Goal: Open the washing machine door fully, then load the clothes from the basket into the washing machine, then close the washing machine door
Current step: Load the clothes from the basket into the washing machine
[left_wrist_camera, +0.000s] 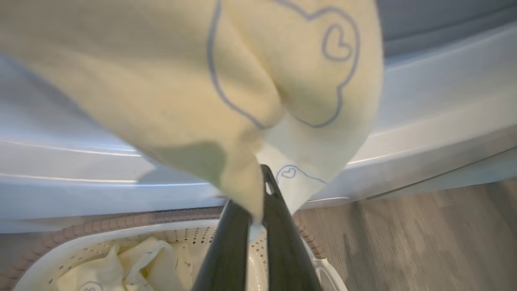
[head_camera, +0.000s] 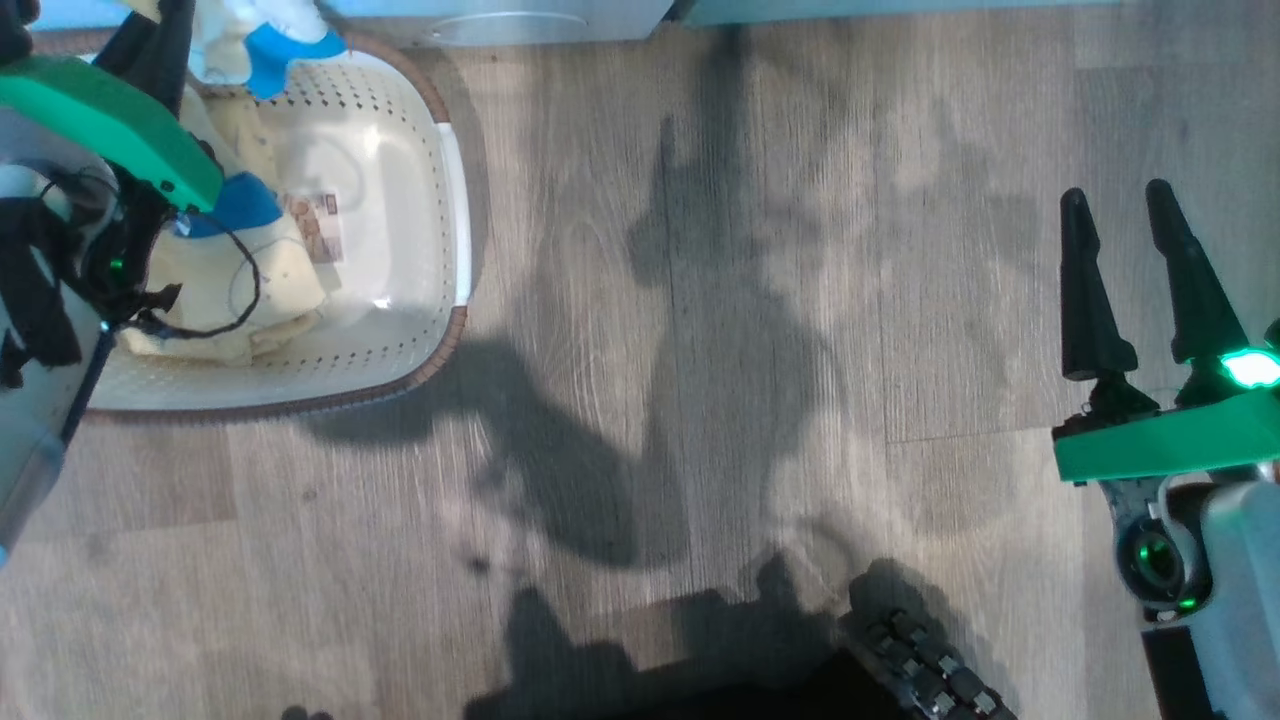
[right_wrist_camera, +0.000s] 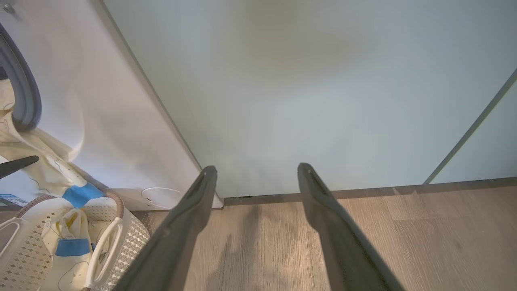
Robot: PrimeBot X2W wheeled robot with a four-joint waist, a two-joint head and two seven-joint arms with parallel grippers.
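Left hand (left_wrist_camera: 254, 190) is pressed together on a fold of one pale yellow garment (left_wrist_camera: 242, 81), fabric pinched right at the fingertips. The garment is lifted above the basket (left_wrist_camera: 80, 230) and bunches out past the fingertips, with the white front of the washing machine (left_wrist_camera: 424, 113) directly behind it.

Right wrist view: the garment's long axis runs from the basket up toward the grey door ring (right_wrist_camera: 24, 93), blue patch at the low end near the basket rim. So the opening lies up and ahead of the left hand, close. I can't tell whether the trailing end clears the rim.

More clothes (head_camera: 230, 290) lie in the basket's left half, which sits on the floor (head_camera: 750, 400) against the machine's base.

Right hand (right_wrist_camera: 256, 169) is spread and empty, well apart over bare floor, facing a cabinet door (right_wrist_camera: 323, 101). The left arm is clearly the nearer one for the load. I judge the next move is lift and push forward into the drum.
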